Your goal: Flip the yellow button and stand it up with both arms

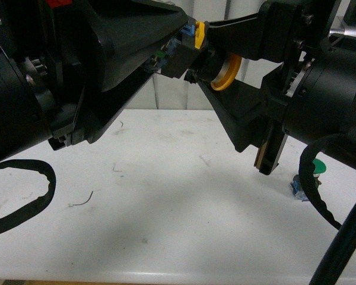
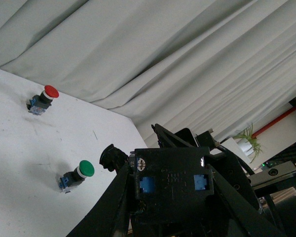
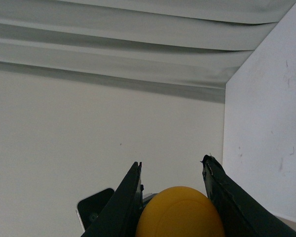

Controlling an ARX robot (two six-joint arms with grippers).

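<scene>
The yellow button [image 1: 224,72] hung well above the table [image 1: 166,208], its contact block pinched between the left fingers [image 1: 136,53] and its cap between the right fingers [image 3: 126,202], which seemed closed on it. If either pair released before the other held firmly, it would twist or drop.

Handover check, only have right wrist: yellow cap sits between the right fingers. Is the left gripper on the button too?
Observer: Yes. Front view shows the left gripper shut on the contact-block end of the yellow button, opposite the right gripper.
Operator: On the table or in the air?
Observer: In the air, above the white table, axis roughly level.
Operator: Other buttons near?
Observer: A green button and a red button lie on the table, apart from both grippers.
</scene>
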